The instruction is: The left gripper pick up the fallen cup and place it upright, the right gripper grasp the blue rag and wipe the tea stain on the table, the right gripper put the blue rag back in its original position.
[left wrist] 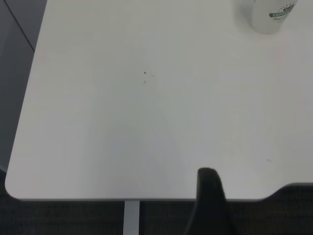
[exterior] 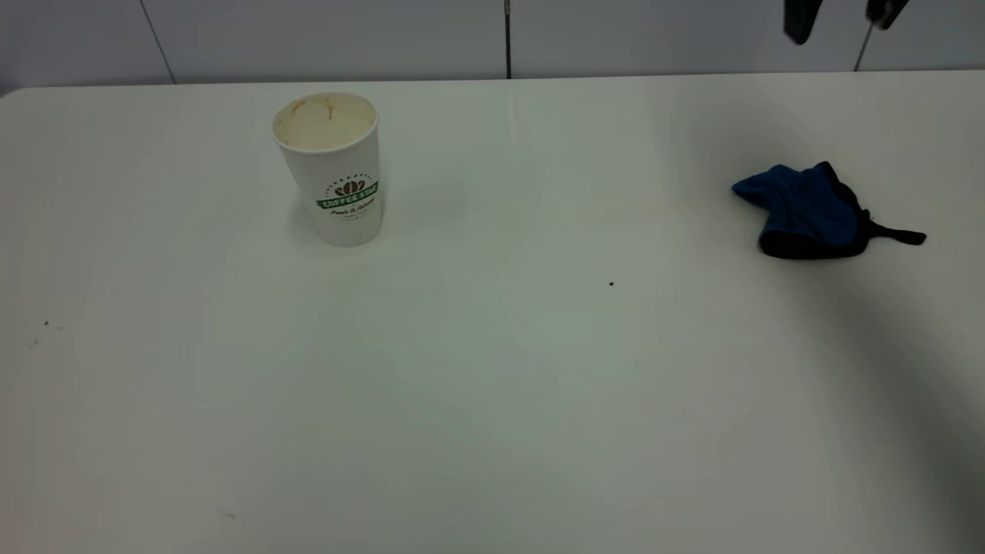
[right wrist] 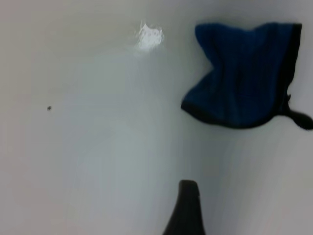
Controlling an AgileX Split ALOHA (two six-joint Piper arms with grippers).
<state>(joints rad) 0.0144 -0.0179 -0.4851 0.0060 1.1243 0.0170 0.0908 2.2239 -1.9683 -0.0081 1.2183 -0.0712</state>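
The cup (exterior: pixel 335 165) stands upright at the back left of the table (exterior: pixel 492 400), its stained inside showing; its base also shows in the left wrist view (left wrist: pixel 270 15). The blue rag (exterior: pixel 806 211) lies crumpled at the right, strap pointing right, and also shows in the right wrist view (right wrist: pixel 249 73). My right gripper (exterior: pixel 843 14) hangs high above the back right edge, open and empty, well above the rag. Of my left gripper only one dark fingertip (left wrist: pixel 209 182) shows, over the table's near left edge, far from the cup. No brown puddle is visible.
A tiny dark speck (exterior: pixel 611 284) sits mid-table, also in the right wrist view (right wrist: pixel 49 108). Faint specks (exterior: pixel 45 324) lie at the left. A grey wall runs behind the table. A table corner (left wrist: pixel 12 188) and its support post (left wrist: pixel 131 218) show below my left gripper.
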